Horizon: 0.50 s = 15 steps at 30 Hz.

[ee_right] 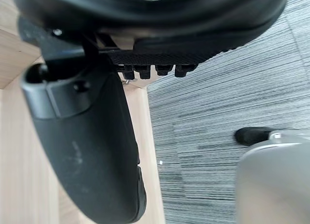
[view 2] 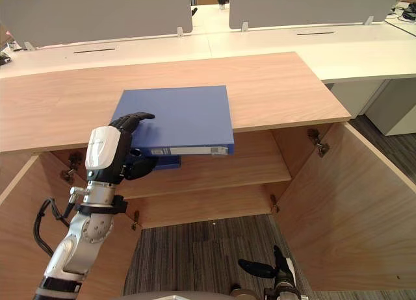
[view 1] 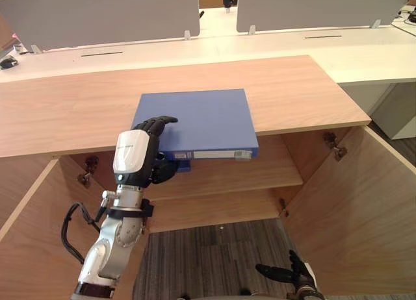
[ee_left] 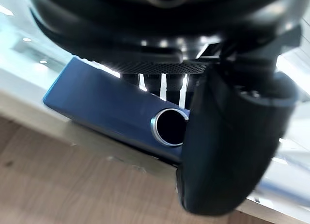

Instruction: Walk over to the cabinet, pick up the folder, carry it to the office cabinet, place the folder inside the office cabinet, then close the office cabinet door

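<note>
A blue folder (view 1: 201, 121) lies flat on the wooden cabinet top (view 1: 78, 112), its spine hanging over the front edge. My left hand (view 1: 140, 154) is closing on the folder's front left corner, fingers over the cover and thumb beneath it. In the left wrist view the thumb (ee_left: 227, 151) is by the spine's metal ring hole on the folder (ee_left: 97, 105). My right hand (view 1: 286, 273) hangs low over the carpet in front of the cabinet, fingers straight and holding nothing; its thumb (ee_right: 92, 151) shows in the right wrist view.
Both cabinet doors stand wide open: the right door (view 1: 364, 209) and the left door (view 1: 32, 241). A wooden shelf (view 1: 260, 167) runs inside below the top. White desks with grey partition screens (view 1: 104, 14) stand behind. Striped grey carpet (view 1: 214, 254) covers the floor.
</note>
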Available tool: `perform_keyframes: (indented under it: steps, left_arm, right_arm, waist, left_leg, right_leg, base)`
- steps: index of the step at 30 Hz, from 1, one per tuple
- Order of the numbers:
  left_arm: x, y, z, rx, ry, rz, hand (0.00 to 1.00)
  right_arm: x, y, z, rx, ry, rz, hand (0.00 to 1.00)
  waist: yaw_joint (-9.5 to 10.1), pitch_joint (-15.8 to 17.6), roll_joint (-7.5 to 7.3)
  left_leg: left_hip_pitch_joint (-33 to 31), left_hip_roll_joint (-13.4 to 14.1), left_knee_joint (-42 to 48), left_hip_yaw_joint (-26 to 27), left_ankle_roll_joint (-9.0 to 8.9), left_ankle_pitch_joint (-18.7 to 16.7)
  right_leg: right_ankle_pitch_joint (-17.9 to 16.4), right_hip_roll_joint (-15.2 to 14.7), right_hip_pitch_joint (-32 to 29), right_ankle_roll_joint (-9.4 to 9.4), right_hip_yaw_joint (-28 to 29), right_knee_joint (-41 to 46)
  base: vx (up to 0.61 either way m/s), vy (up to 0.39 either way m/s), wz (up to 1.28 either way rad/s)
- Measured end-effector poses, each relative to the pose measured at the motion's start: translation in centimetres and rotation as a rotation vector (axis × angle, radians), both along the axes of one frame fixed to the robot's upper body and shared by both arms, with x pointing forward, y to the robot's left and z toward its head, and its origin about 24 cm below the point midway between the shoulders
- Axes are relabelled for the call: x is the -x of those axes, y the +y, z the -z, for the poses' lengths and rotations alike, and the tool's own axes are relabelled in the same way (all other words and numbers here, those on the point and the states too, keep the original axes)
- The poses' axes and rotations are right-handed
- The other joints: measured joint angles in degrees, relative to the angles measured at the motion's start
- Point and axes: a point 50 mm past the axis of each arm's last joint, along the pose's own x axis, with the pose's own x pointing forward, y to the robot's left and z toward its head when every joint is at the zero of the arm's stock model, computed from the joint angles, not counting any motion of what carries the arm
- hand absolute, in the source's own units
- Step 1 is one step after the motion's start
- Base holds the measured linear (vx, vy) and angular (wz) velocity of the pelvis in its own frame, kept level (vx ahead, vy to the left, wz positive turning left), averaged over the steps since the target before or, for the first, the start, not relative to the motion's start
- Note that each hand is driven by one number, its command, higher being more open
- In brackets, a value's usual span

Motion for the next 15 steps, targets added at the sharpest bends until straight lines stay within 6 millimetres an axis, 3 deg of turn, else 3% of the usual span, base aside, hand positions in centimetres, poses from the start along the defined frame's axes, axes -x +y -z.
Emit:
perform_keyframes:
  steps: [4,8,11,15]
  left_arm:
    - [-0.6,-0.1,-1.3,0.028,-0.054,0.017,0.0]
    - [-0.1,-0.3,-0.4,0.042,-0.001,0.042,0.0]
    - [0.9,-0.9,-1.0,0.12,-0.007,0.075,0.0]
    - [2.9,-2.9,-1.8,0.272,0.01,0.217,0.0]
  right_arm:
    - [-0.3,0.0,-0.2,0.001,-0.016,-0.002,1.0]
    - [-0.7,0.0,-0.4,-0.002,-0.036,0.006,1.0]
    - [-1.3,0.1,-0.9,-0.012,-0.076,0.025,1.0]
    - [-3.5,0.5,-2.9,-0.072,-0.242,0.121,1.0]
  waist:
    - [-0.03,-0.4,-0.29]
    - [-0.17,-0.4,-0.4]
    - [-0.04,-0.4,-0.58]
    - [-0.13,-0.3,-0.76]
  left_leg:
    - [0.7,-0.8,-1.2,0.2,0.11,0.1]
    - [1.2,-1.5,-2.1,0.3,0.19,0.1]
    - [1.2,-1.7,-2.1,0.4,0.25,0.0]
    - [1.3,-1.8,-2.1,0.4,0.54,-0.4]
  right_leg:
    - [0.3,-0.6,0.4,0.21,0.2,-1.1]
    - [0.6,-1.1,0.9,0.62,0.5,-2.2]
    - [0.8,-1.3,0.8,0.86,1.4,-2.2]
    - [0.9,-1.3,0.5,1.04,2.5,-1.8]
  base:
    - [0.02,0.036,-0.03]
    - [0.02,0.027,-0.03]
    - [0.02,0.013,-0.1]
    - [-0.01,-0.004,-0.07]
